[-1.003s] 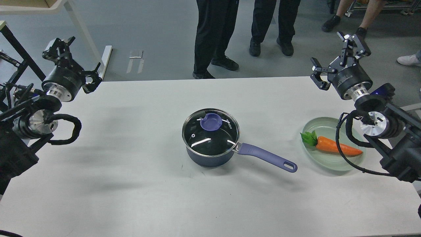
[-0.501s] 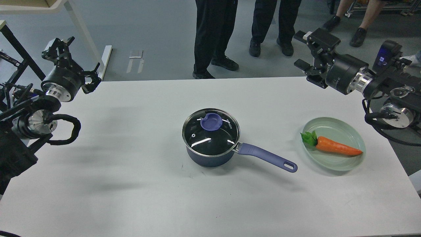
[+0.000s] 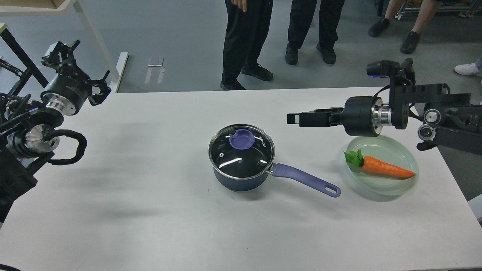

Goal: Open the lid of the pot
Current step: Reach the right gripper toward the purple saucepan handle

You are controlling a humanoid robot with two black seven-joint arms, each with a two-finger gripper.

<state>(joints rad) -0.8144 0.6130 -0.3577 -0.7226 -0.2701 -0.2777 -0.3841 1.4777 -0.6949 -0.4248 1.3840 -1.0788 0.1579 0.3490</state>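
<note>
A wide bare stretch of the white table is seen along the near edge, with open room on every side of the pot. The pot is placed near the middle of the table, upright, with the glass lid seated flat on its rim. The lid's purple knob is set toward the far side of the glass. The pot's long axis is given by the purple handle, which is pointed to the right and slightly toward the near edge.

To the right, well apart from the handle's tip, a pale green plate is set near the table's right edge, and a toy carrot is held in it, leaves to the left.

Above the table, between pot and plate but farther back, the right gripper is stretched out level, pointed left; whether its fingers are parted cannot be told. At the far left corner, the left gripper is held up with fingers spread, nothing in it.

Beyond the far edge, people's legs are seen standing on the grey floor.
</note>
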